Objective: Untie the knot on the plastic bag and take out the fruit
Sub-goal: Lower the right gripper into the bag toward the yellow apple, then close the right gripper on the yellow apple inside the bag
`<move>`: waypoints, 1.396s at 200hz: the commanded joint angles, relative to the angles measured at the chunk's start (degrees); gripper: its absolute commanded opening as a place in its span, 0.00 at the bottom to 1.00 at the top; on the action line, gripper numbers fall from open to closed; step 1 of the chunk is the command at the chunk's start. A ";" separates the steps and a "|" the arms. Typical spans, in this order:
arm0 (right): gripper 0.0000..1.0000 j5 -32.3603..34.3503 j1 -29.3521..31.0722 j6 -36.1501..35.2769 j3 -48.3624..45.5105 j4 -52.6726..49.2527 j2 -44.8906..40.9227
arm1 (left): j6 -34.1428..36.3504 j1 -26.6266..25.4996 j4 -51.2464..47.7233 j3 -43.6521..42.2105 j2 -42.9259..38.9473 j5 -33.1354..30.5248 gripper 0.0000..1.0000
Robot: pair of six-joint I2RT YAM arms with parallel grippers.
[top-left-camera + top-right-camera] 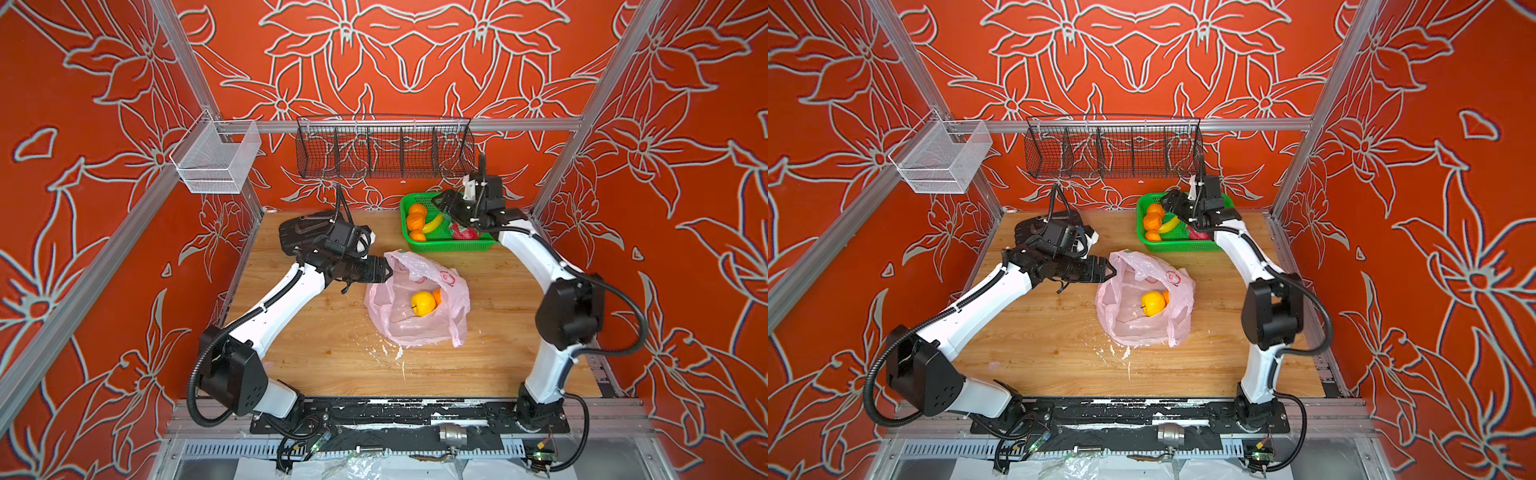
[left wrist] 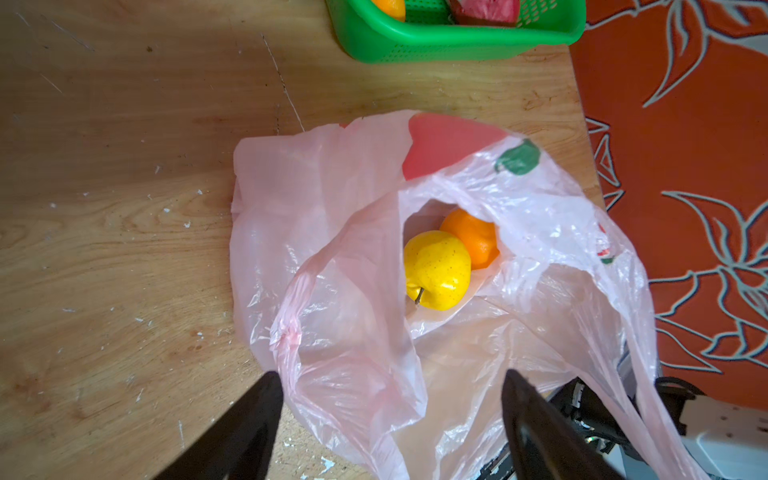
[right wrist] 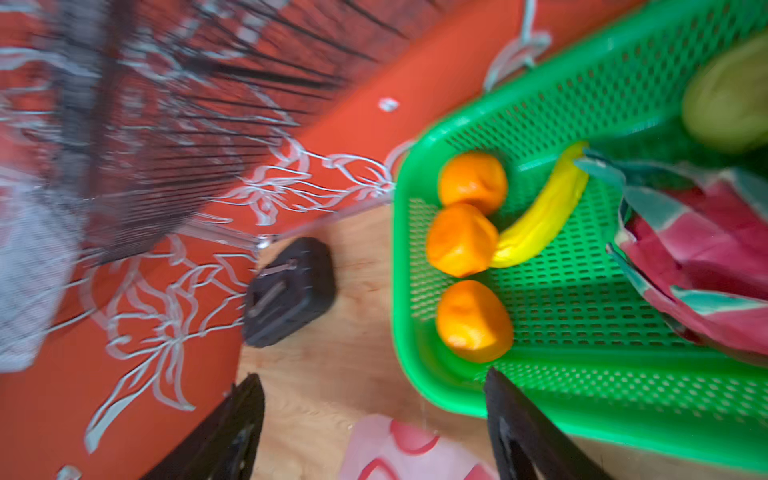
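Plastic bag (image 1: 399, 328) lying untied near green basket (image 1: 449, 246), yellow fruit (image 1: 423, 303) and orange (image 1: 437, 296) sitting inside. Left gripper (image 2: 388, 378) gaping at bag edge, right gripper (image 3: 370, 376) gaping empty over basket. Looking like fruit-pulling step; next move needing reach into bag mouth.

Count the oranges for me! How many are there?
4. Three oranges line one side of the green basket; the fourth orange lies in the pink bag beside the yellow fruit. Others may be hidden.
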 commanded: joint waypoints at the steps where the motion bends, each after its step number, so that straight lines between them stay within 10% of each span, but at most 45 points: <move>1: 0.84 1.33 2.87 -6.25 -6.39 -0.45 -7.57 | -0.94 -0.71 2.01 -0.89 2.45 1.79 0.82; 112: 0.82 10.74 30.23 -31.18 -28.71 -8.92 -31.01 | -2.97 -3.21 1.21 -0.85 9.61 -2.55 0.67; 279: 0.92 31.54 33.15 -25.96 -26.60 -16.98 -6.62 | -1.06 -3.18 -2.55 0.10 7.97 -5.49 0.00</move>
